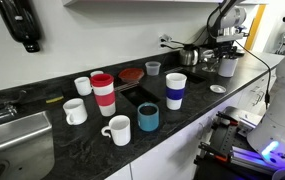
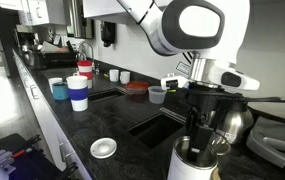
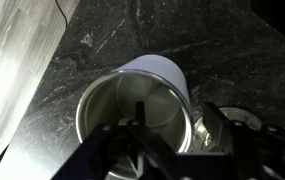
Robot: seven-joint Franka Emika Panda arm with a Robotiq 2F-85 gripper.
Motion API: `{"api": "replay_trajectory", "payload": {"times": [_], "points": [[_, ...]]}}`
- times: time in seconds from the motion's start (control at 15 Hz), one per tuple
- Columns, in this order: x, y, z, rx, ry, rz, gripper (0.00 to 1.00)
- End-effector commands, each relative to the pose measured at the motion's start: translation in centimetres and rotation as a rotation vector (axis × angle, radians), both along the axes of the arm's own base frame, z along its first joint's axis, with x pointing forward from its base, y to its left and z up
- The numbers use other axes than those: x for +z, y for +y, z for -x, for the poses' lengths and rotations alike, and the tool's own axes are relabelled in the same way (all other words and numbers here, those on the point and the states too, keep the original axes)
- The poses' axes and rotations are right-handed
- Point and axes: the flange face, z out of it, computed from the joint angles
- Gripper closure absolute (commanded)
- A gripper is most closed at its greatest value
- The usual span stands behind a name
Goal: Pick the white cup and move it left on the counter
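My pincer (image 2: 202, 142) stands spread wide, lowered about the rim of the white cup (image 3: 134, 105) at the right end of the counter (image 3: 232, 55); I judge the grasp in hand, next requiring firm closure, then a lift and carry leftward.

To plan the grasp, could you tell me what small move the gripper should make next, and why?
Probably close the fingers on the cup's wall. The gripper is open astride the rim of the white cup, which stands upright on the counter. The wrist view shows the cup's rim between the fingers, not gripped yet.
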Motion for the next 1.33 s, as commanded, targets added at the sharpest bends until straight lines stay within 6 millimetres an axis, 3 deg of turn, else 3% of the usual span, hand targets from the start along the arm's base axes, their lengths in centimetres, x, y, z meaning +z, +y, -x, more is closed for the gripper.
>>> {"api": "replay_trajectory", "payload": {"times": [0.0,0.27,0.33,0.87,1.27], "points": [[0.4,0.2,-0.6,-0.002,-0.007,-0.025,0.67],[1.1,0.4,-0.9,0.006,-0.01,-0.018,0.96],[1.3,0.4,-0.9,0.008,-0.012,-0.016,0.99],[3.0,1.1,-0.1,0.031,-0.009,-0.039,0.98],[7.6,4.9,0.4,0.25,-0.073,-0.052,0.98]]}}
